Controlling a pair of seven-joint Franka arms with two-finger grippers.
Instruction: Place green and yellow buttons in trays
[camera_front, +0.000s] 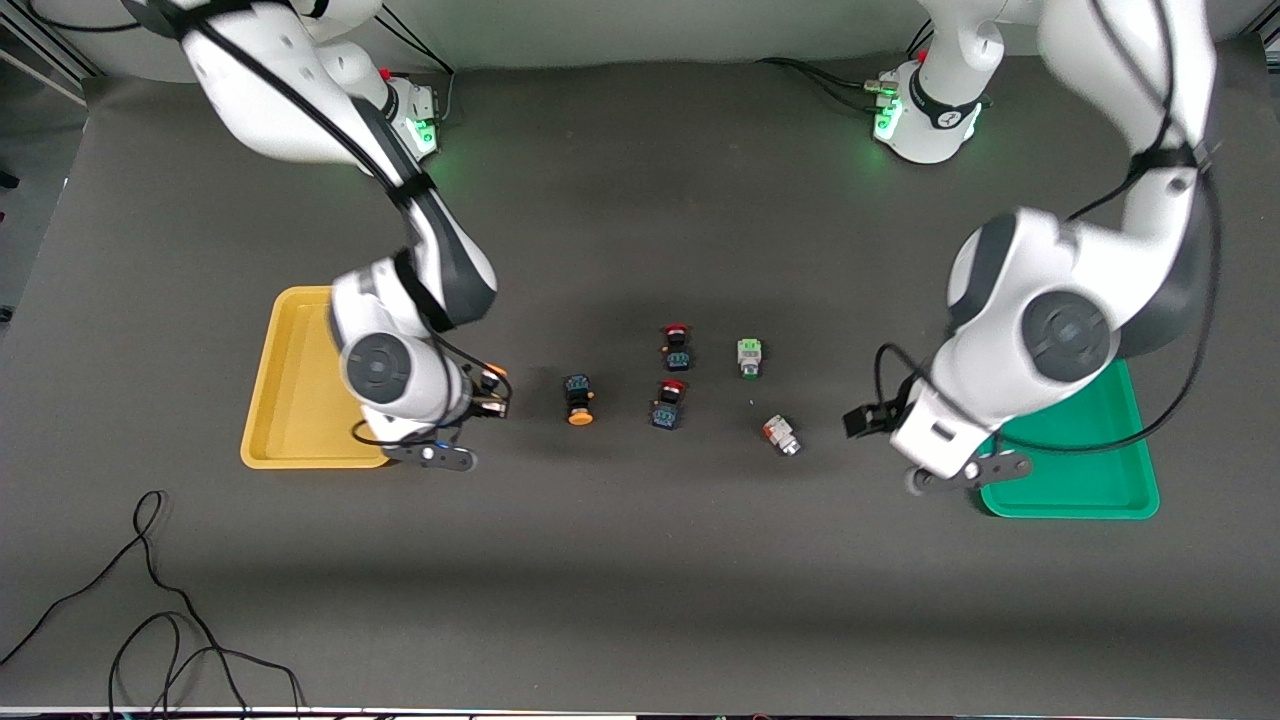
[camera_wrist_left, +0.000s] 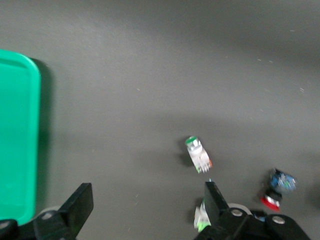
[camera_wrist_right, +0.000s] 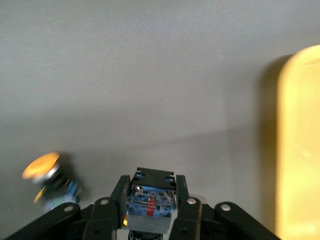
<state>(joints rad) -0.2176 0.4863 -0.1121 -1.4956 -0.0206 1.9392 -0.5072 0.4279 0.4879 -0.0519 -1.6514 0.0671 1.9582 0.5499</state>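
My right gripper (camera_front: 490, 402) is shut on a yellow-capped button (camera_front: 495, 373) with a black-blue body (camera_wrist_right: 151, 201). It is well above the table, beside the yellow tray (camera_front: 290, 400), whose rim shows in the right wrist view (camera_wrist_right: 300, 140). A second yellow-capped button (camera_front: 579, 398) lies on the table and also shows there (camera_wrist_right: 42, 167). The green-faced white button (camera_front: 749, 357) and the orange-marked white button (camera_front: 781, 435) lie toward the left arm's end. My left gripper (camera_front: 868, 420) is open and empty between the orange-marked button (camera_wrist_left: 198, 155) and the green tray (camera_front: 1080, 470).
Two red-capped switches (camera_front: 677, 345) (camera_front: 668, 403) lie between the yellow-capped button and the white buttons. One red switch (camera_wrist_left: 275, 191) and the green tray's rim (camera_wrist_left: 20, 135) show in the left wrist view. Loose black cables (camera_front: 150, 620) lie near the table's front corner.
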